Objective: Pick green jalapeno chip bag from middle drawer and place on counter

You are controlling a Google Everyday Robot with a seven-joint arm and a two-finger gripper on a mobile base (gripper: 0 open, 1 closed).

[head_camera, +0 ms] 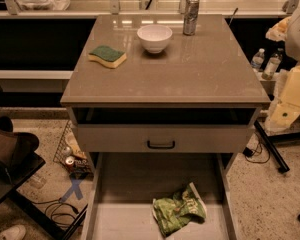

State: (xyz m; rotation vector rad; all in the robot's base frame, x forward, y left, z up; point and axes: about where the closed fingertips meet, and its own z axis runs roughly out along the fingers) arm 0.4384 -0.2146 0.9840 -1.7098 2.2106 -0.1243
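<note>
End effector (283,115) just right of counter (165,74)

I'm standing in a robotics lab: cables (57,211) are trailing across the speckled floor (270,199) and a robot arm (296,86) is hanging beside the cabinet (115,138), gripper open.

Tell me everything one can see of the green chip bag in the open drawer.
The chip bag is a crumpled, shiny light-green foil packet with pale patches and a whitish flap at its upper right. It lies flat on the floor of the open drawer, right of the middle, apart from the right wall. Nothing else touches it. The open pincer shows at the right edge, away from the bag.
</note>
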